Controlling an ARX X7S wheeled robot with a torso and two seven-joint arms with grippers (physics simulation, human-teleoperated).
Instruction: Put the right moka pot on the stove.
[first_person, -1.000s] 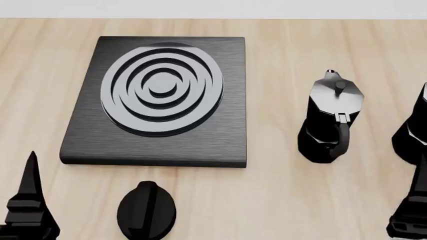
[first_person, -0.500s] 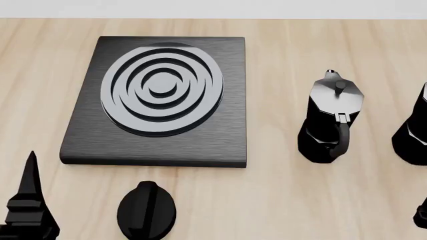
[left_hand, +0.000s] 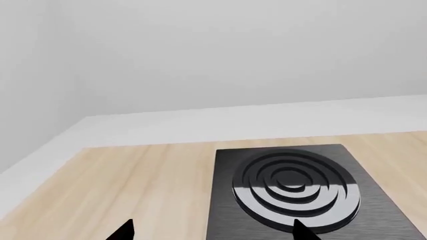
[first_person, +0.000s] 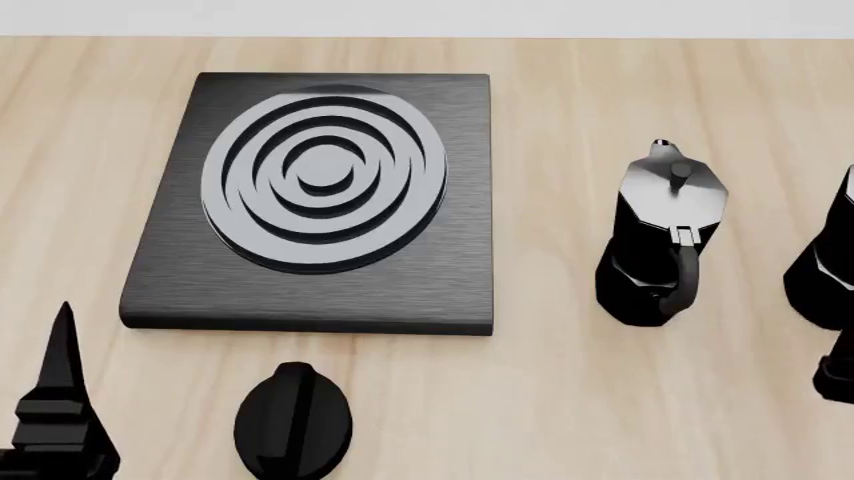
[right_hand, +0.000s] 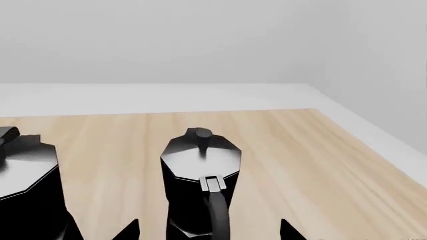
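Note:
The right moka pot (right_hand: 200, 172), glossy black with a knobbed lid and a curved handle facing me, stands upright on the wooden table; in the head view the right moka pot (first_person: 830, 262) is cut by the right edge. My right gripper (right_hand: 208, 231) is open, one fingertip on each side of the pot's base, just short of it; in the head view the right gripper (first_person: 838, 368) shows only as a dark piece. The stove (first_person: 320, 195) lies flat at the left. My left gripper (left_hand: 213, 232) is open short of the stove, off its near left corner (left_hand: 223, 220).
The twin moka pot (first_person: 663, 240) stands between the stove and the right pot, and shows as the twin (right_hand: 27, 185) in the right wrist view. A round black knob (first_person: 294, 425) lies in front of the stove. The left gripper (first_person: 60, 415) rises at the near left.
In the head view the right gripper dropped almost out of sight, then came back up at the right edge, closer to the right pot. Pots, stove and left arm have not moved.

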